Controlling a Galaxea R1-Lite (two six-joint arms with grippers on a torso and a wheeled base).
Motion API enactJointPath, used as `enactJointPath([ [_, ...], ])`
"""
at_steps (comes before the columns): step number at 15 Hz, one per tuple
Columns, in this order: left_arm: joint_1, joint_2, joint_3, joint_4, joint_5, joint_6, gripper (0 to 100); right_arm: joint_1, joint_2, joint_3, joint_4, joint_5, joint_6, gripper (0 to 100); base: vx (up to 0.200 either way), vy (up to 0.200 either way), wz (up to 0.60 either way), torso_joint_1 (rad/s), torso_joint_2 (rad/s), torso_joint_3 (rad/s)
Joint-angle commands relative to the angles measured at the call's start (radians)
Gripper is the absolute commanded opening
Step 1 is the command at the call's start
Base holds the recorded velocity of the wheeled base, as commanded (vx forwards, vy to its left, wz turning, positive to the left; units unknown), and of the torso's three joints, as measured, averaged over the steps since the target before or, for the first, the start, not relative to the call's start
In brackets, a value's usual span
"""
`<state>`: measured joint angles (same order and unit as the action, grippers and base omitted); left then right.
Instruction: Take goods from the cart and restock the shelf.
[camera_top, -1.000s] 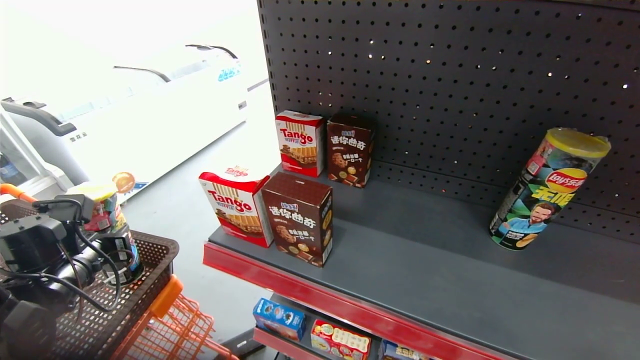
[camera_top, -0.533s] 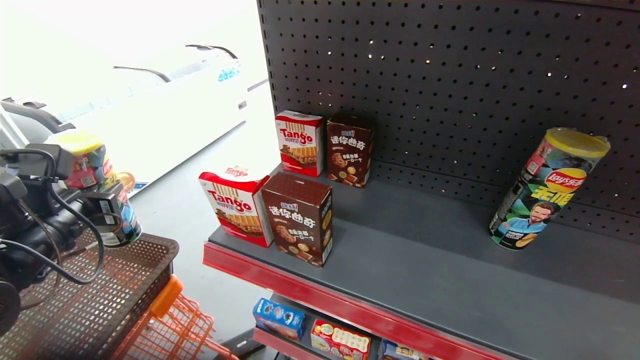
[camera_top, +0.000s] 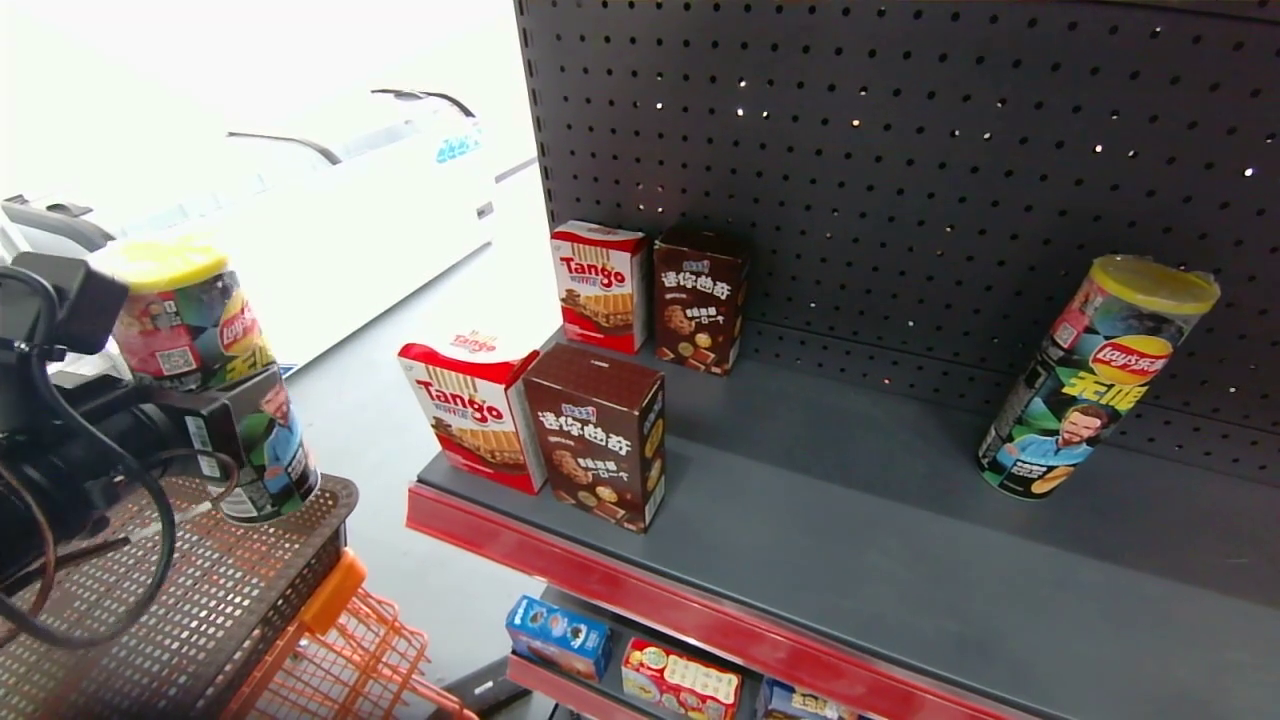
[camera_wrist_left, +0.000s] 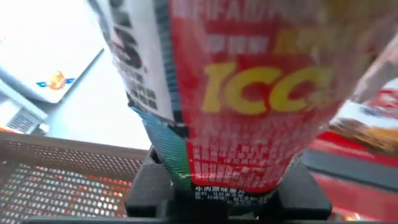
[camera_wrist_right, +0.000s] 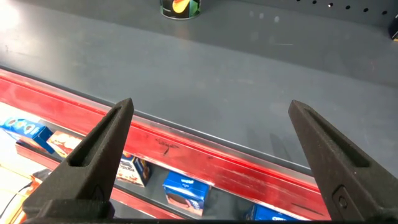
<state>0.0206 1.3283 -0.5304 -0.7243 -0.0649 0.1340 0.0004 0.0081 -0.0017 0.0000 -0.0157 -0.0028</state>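
At the left edge of the head view we saw the left gripper (camera_top: 215, 432) clamped on a yellow-lidded chip can (camera_top: 190, 335), its dark fingers pressed against the lower part of the tube. The can stood nearly upright, lid uppermost, over the far right corner of the brown perforated cart basket (camera_top: 215, 610) in the lower left of the frame. We could not tell whether its base touched the basket's rim. In the left wrist view the can's red printed wall (camera_wrist_left: 249, 99) rose straight out of the gripper (camera_wrist_left: 230, 193), with the basket's mesh beside it.

The grey shelf (camera_top: 850, 520), edged by a red strip (camera_top: 650, 590), ran across the centre and right of the head view before a black pegboard (camera_top: 900, 150). At its left end stood two red wafer boxes (camera_top: 470, 415) and two brown biscuit boxes (camera_top: 598, 435), in side-by-side pairs, one pair in front of the other. Well apart, at the right, a second chip can (camera_top: 1095, 375) stood upright in front of the pegboard. Small packs (camera_top: 560, 635) sat on a lower shelf at the bottom centre.

In the right wrist view the right gripper (camera_wrist_right: 217, 155) hung with its fingers (camera_wrist_right: 93, 162) spread wide apart and nothing between them, above the shelf's front edge.
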Motion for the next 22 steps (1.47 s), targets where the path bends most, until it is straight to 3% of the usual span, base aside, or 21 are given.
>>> enactJointPath([
  [1,-0.105,-0.164,-0.006,0.098,-0.007,0.001,0,0.001,0.0,0.0,0.0,0.0,0.0,100,0.0,0.0,0.0,0.0,0.0,0.0],
  [3,-0.146,-0.221,0.006,0.144,-0.064,-0.004,0,0.001,0.0,0.0,0.0,0.0,0.0,100,0.0,0.0,0.0,0.0,0.0,0.0],
  [4,-0.146,-0.221,0.006,0.144,-0.064,-0.004,0,0.001,0.0,0.0,0.0,0.0,0.0,100,0.0,0.0,0.0,0.0,0.0,0.0],
  [5,-0.171,-0.242,0.023,0.177,-0.11,-0.004,0,0.001,0.0,0.0,0.0,0.0,0.0,100,0.0,0.0,0.0,0.0,0.0,0.0],
  [9,-0.249,-0.247,0.044,0.17,-0.064,-0.001,0,0.001,0.0,0.0,0.0,0.0,0.0,100,0.0,0.0,0.0,0.0,0.0,0.0],
  [12,-0.263,-0.247,0.046,0.17,-0.067,-0.007,0,0.001,0.0,0.0,0.0,0.0,0.0,100,0.0,0.0,0.0,0.0,0.0,0.0],
  [15,-0.407,-0.227,0.05,0.166,-0.067,-0.044,0,0.001,0.0,0.0,0.0,-0.001,0.0,100,0.0,0.0,0.0,0.0,0.0,0.0],
  [17,-0.444,-0.205,0.04,0.164,-0.073,-0.044,0,0.001,0.0,0.0,0.0,0.0,0.0,100,0.0,0.0,0.0,0.0,0.0,0.0],
  [22,-0.464,-0.153,0.015,0.135,-0.199,-0.037,0,0.001,0.0,0.0,0.0,0.0,-0.003,100,0.0,0.0,0.0,0.0,0.0,0.0],
])
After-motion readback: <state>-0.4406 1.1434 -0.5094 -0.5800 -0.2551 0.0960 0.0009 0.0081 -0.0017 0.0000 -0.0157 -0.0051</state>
